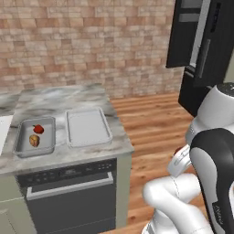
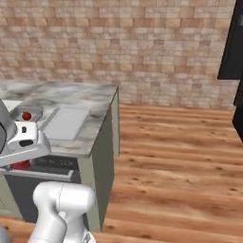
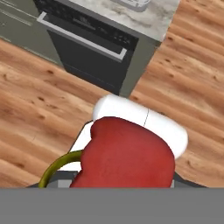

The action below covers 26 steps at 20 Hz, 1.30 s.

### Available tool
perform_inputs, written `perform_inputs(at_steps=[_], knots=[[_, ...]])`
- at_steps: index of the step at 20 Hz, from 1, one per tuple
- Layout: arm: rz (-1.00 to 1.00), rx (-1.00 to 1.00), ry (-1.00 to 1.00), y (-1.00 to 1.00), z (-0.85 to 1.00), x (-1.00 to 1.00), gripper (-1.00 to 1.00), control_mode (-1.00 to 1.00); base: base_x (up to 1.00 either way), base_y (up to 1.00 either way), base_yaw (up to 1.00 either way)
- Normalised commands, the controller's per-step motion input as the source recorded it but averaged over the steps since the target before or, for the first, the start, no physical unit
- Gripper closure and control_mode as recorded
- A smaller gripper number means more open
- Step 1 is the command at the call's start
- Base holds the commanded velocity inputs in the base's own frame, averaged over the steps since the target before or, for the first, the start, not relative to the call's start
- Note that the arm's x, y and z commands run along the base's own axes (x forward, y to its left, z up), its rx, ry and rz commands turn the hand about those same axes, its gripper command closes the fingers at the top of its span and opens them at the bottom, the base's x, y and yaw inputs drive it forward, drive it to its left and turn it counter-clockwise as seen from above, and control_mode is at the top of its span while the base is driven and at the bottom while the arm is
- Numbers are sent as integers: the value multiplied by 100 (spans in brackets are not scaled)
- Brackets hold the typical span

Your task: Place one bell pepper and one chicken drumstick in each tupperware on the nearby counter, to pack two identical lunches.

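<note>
Counter [image 1: 91, 151]: fingers hidden behind held bell pepper [image 3: 127, 155].

Both base views look forward and down at the same bench [image 1: 68, 98] from either side; the hand view faces the floor [image 3: 30, 100] closely.

Flat, even rendered light with no clear source — shadows are faint. The brick wall [image 1: 82, 41] and wood floor [image 2: 175, 161] look soft and low-resolution, without glare or edge distortion.

text: none legible | dishwasher panel [image 1: 68, 172]: marks too small to read | arm lettering: blurred
</note>
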Motion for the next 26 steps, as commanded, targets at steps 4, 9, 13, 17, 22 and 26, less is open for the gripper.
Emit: perform_inputs(at_steps=[4, 9, 13, 17, 22, 26], knots=[[0, 0, 0, 0, 0, 0, 100, 100, 8, 100, 0], [0, 0, 0, 0, 0, 0, 100, 100, 30, 94, 0], [0, 0, 0, 0, 0, 0, 100, 100, 83, 8, -6], [0, 0, 0, 0, 0, 0, 100, 100, 85, -34, -6], [-2, 0, 0, -14, -12, 33, 100, -100, 25, -17, -1], [-10, 0, -5, -54, -40, 54, 100, -100, 0, 0, 0]])
